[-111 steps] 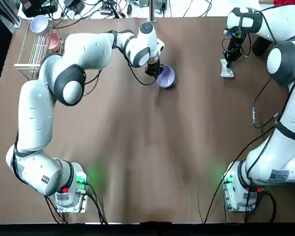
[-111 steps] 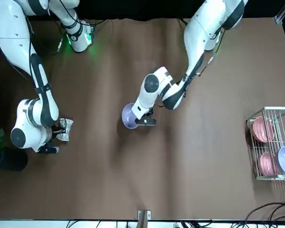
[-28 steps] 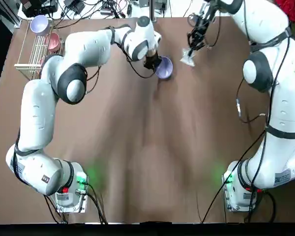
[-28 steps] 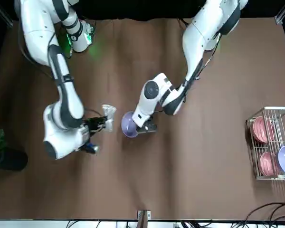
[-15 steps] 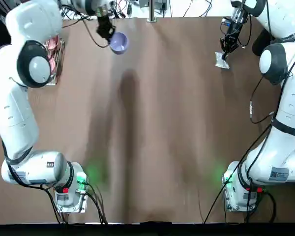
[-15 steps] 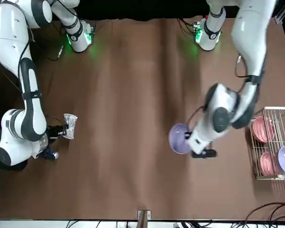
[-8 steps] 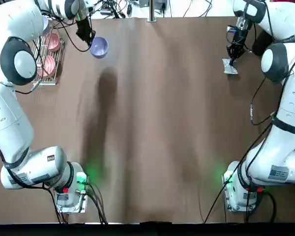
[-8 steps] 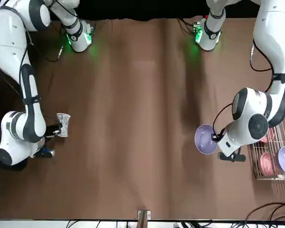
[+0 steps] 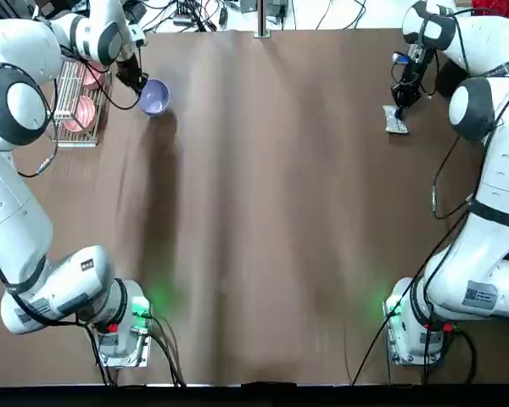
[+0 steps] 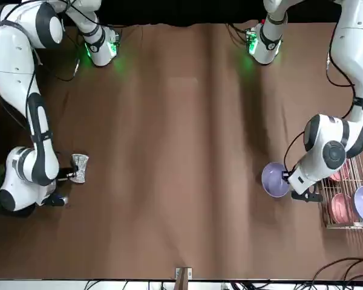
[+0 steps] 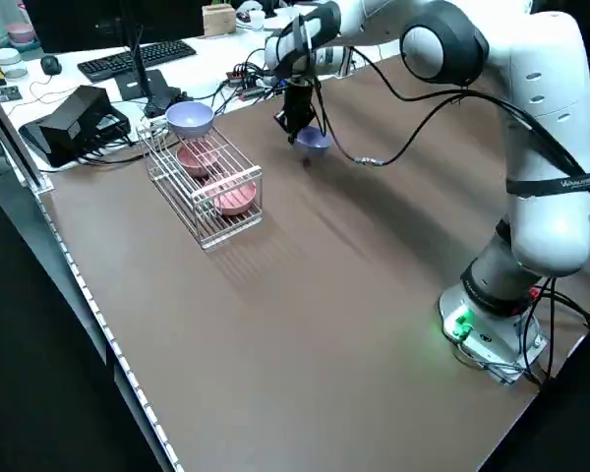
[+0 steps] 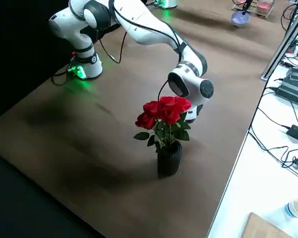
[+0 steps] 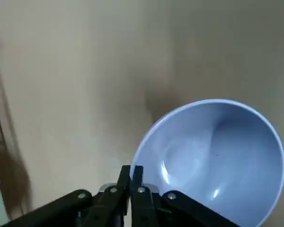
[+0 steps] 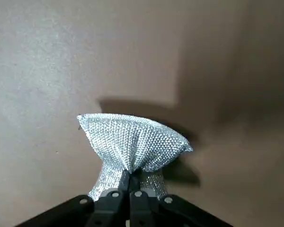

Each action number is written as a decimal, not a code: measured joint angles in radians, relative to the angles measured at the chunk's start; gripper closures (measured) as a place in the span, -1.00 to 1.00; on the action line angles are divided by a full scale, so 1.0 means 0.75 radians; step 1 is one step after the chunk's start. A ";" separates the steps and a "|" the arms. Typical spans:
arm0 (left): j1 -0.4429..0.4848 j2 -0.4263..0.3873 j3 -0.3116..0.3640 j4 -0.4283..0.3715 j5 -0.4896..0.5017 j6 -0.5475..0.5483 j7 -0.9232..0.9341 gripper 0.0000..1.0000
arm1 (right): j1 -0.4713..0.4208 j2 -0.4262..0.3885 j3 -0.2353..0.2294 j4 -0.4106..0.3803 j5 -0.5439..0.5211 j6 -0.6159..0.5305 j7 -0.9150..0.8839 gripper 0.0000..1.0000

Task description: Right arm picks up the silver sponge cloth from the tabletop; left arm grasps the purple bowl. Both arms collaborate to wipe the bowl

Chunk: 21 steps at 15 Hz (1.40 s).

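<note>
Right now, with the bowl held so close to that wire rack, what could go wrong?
The left gripper pinches only the thin rim of the purple bowl, so the bowl might slip or swing. It hangs beside the wire rack of pink bowls and could knock it. The right gripper nips the silver sponge cloth at its narrow middle, which might pull free.

Red roses in a dark ribbed vase (image 12: 168, 157) stood on the brown tabletop (image 12: 89, 129) at center. Right arm (image 12: 139, 25) reached from its green-lit base (image 12: 82, 69) at 10 o'clock to behind the flowers. Purple bowl (image 12: 240, 18) and a rack (image 12: 253, 6) sat at 1 o'clock.
</note>
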 joint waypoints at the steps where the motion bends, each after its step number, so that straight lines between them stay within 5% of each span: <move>1: 0.009 0.000 0.000 -0.006 0.000 0.000 0.005 0.91 | 0.002 0.003 0.000 0.000 0.000 0.004 0.000 0.96; 4: 0.021 0.001 0.000 -0.023 0.000 0.000 0.015 0.91 | 0.002 0.007 0.000 -0.001 0.000 0.033 0.000 0.86; 10: 0.031 0.018 0.000 -0.050 0.000 0.000 0.027 0.46 | 0.002 -0.005 0.000 0.023 0.000 0.022 -0.027 -0.23; 12: 0.030 0.028 0.000 -0.050 0.000 0.001 0.027 0.40 | 0.005 -0.024 0.004 0.052 0.000 -0.056 -0.027 -0.59; 14: 0.031 0.026 -0.003 -0.042 0.000 0.005 0.027 0.10 | 0.007 -0.046 0.009 0.100 0.000 -0.164 -0.027 -0.96; 20: 0.031 -0.019 -0.090 0.096 0.000 -0.080 0.006 -0.96 | 0.009 -0.156 0.011 0.322 -0.001 -0.363 -0.026 -1.00; 21: 0.031 -0.035 -0.108 0.133 0.000 -0.131 0.004 -1.00 | 0.009 -0.201 0.009 0.339 -0.002 -0.365 -0.026 -1.00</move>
